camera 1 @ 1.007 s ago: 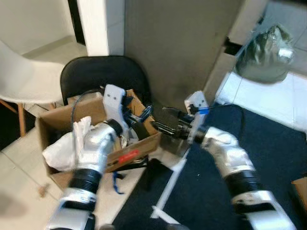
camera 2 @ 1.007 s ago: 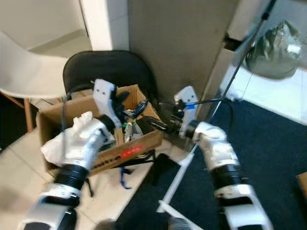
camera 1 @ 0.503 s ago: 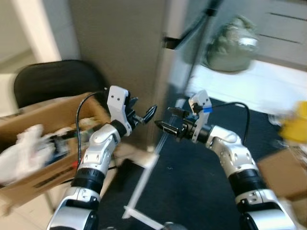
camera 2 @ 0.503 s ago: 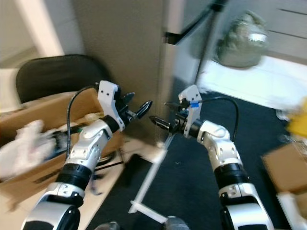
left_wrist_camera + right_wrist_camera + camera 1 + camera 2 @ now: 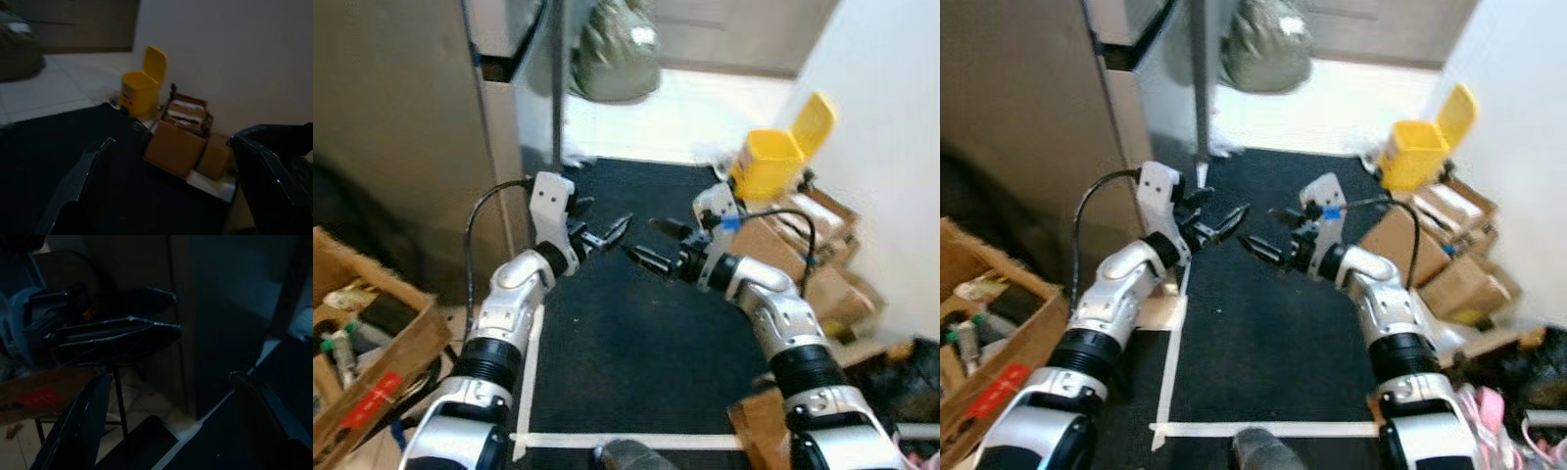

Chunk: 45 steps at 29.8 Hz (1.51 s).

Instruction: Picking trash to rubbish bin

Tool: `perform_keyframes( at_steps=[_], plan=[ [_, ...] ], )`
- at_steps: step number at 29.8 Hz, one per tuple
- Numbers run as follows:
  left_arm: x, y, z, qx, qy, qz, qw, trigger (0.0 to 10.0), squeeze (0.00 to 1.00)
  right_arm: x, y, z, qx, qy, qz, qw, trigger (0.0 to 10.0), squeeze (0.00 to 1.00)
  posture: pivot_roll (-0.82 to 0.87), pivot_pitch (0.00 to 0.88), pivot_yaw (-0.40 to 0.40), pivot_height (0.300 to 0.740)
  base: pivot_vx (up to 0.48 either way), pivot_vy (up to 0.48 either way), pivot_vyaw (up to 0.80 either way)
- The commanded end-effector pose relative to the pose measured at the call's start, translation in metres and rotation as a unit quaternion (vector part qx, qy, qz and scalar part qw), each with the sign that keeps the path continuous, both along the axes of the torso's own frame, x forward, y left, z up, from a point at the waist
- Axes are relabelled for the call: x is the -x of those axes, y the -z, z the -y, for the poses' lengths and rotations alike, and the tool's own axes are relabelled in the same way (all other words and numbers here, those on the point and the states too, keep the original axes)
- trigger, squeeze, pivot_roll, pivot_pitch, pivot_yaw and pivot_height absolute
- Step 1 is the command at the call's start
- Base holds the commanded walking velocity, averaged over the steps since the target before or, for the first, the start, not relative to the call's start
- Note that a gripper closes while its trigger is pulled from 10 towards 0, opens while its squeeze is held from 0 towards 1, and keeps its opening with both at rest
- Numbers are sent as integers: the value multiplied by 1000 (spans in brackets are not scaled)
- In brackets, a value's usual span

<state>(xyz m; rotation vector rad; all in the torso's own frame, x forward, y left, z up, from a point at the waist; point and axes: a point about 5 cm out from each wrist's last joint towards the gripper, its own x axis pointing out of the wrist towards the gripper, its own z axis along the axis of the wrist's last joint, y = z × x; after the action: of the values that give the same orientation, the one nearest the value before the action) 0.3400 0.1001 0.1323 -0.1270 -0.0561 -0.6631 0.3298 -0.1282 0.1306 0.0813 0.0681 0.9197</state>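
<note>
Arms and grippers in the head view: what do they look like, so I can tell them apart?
Both arms are silver with black ribbed joint bands. Each gripper has two long black fingers and a white bracket. A black cable loops over the left gripper; the right gripper bracket has a blue tag and its own black cable.
</note>
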Motion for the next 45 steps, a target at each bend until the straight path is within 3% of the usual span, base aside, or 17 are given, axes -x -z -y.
perform_keyframes(
  at_steps=[1, 14, 19, 20, 24, 29, 35, 38, 41, 45],
  plan=[
    [0, 3, 2, -3, 5, -7, 1000, 10000, 0, 0, 1, 5, 2, 6, -7, 1000, 10000, 0, -36, 0, -70, 740, 0, 0, -788],
    [0, 3, 1, -7, 1, -6, 1000, 10000, 0, 0, 1, 6, 2, 9, -6, 1000, 10000, 0, -37, 0, -69, 740, 0, 0, -788],
    [3, 6, -3, -33, -16, 1, 999, 10000, 0, 0, 1, 10, 8, 30, 1, 1000, 10000, 0, -33, 0, -68, 740, 0, 0, -784],
    [11, 14, -8, -60, -26, 0, 998, 10000, 0, 2, 3, 14, 11, 42, 5, 999, 10000, 0, -28, 0, -67, 740, 0, 0, -775],
    [23, 18, -15, -74, -48, 5, 996, 10000, 0, 9, 4, 21, 11, 62, 10, 998, 10000, 0, -23, 0, -63, 740, 0, 0, -775],
    [46, 18, -22, -52, -81, -5, 995, 10000, 0, 25, 2, 30, 8, 81, 17, 997, 10000, 0, -2, 0, -69, 740, 0, 0, -784],
    [52, 18, -42, -37, -120, -8, 992, 10000, 0, 38, 1, 38, 3, 115, 27, 993, 10000, 0, -33, 0, -40, 740, 0, 0, -783],
    [51, 17, -40, -26, -116, -6, 993, 10000, 0, 37, 3, 42, 5, 125, 27, 992, 10000, 0, -37, 0, -33, 740, 0, 0, -788],
    [44, 16, -26, 0, -77, -6, 997, 10000, 0, 23, -5, 54, 2, 152, 39, 988, 10000, 0, -52, 0, -19, 740, 0, 0, -788],
    [42, 12, -25, 22, -69, -5, 997, 10000, 0, 15, -14, 55, -4, 158, 48, 986, 10000, 0, -58, 0, -21, 740, 0, 0, -788]
  ],
)
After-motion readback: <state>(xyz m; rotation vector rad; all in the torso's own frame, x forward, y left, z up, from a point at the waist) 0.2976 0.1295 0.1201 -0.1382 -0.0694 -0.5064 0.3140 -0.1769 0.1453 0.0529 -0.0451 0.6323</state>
